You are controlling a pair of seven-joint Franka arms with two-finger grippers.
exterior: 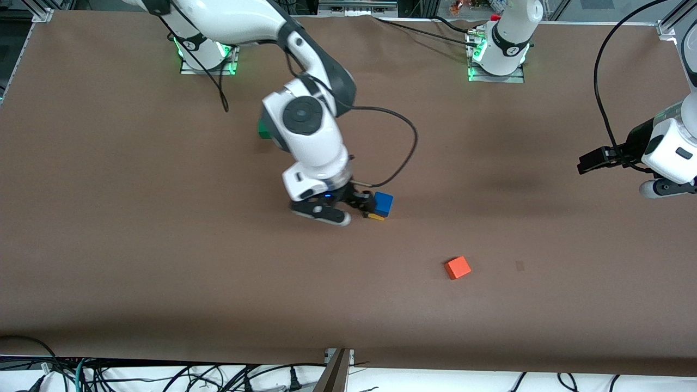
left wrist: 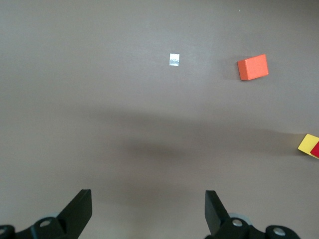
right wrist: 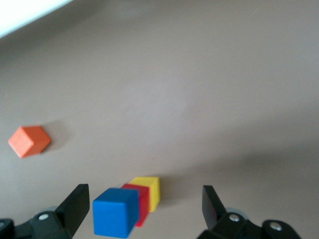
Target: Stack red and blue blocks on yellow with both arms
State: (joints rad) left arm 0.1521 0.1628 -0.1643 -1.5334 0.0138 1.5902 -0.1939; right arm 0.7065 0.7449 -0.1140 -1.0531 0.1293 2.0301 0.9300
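A blue block [exterior: 384,203] tops a stack at mid-table, and the yellow block [exterior: 375,216] shows under it; the red block is hidden in the front view. In the right wrist view the blue block [right wrist: 115,211] sits over the red block [right wrist: 142,199], which sits on the yellow block [right wrist: 149,189]. My right gripper [exterior: 364,204] is open well above the stack, its fingers [right wrist: 75,206] spread without gripping the blue block. My left gripper [exterior: 596,160] is open and empty, waiting above the table at the left arm's end.
An orange cube [exterior: 457,267] lies nearer the front camera than the stack, toward the left arm's end; it also shows in the left wrist view [left wrist: 252,67]. A green cube [exterior: 263,129] is half hidden by the right arm. A small pale patch [left wrist: 174,59] marks the table.
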